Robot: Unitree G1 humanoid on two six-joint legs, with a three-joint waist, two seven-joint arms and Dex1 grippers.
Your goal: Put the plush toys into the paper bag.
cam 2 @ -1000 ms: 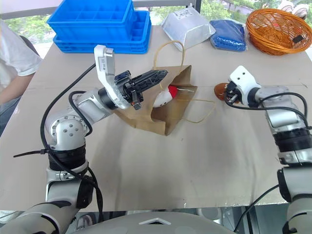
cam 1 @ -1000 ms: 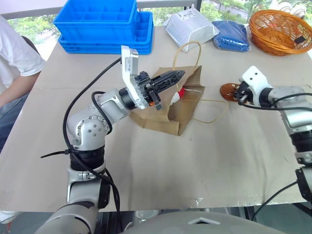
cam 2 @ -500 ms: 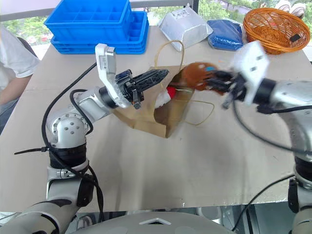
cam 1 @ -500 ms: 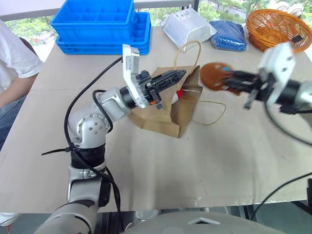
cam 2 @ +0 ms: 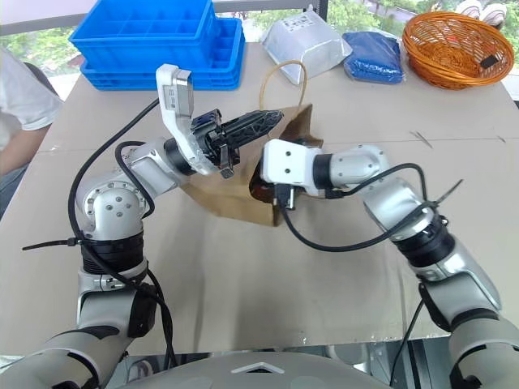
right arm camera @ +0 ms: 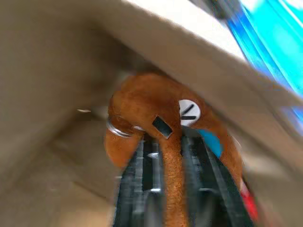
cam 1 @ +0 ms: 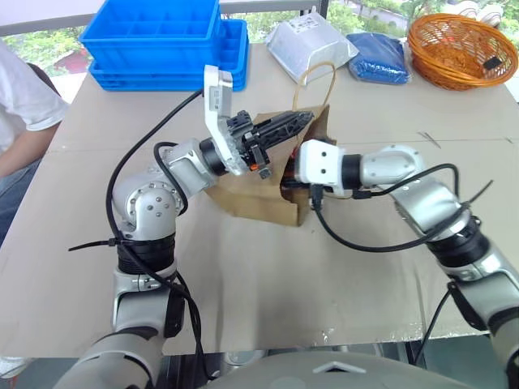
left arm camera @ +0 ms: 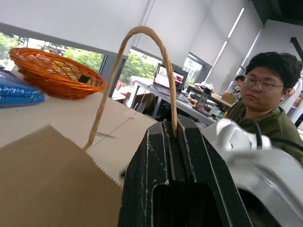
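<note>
The paper bag (cam 1: 251,193) lies on its side mid-table with its mouth facing right. My left gripper (cam 1: 300,120) is shut on the bag's upper rim by the cord handle (left arm camera: 142,35) and holds the mouth up. My right gripper (right arm camera: 166,140) reaches into the mouth from the right, its white wrist (cam 1: 318,166) just outside. Inside the bag, the brown plush toy (right arm camera: 147,106) with a blue patch sits at the fingertips, a strip of it between the two fingers. A bit of red (right arm camera: 247,204) shows beside it. The bag and wrist hide the toys in the head views.
Stacked blue crates (cam 1: 162,36), a silver-white foil pouch (cam 1: 312,44), a blue packet (cam 1: 381,57) and an orange wicker basket (cam 1: 462,49) line the far edge. One person sits at the left (cam 1: 20,113), another beyond the table (left arm camera: 270,104).
My right gripper lifted the brown plush toy off the table at the right and carried it left into the bag's mouth. The left gripper kept its hold on the rim.
</note>
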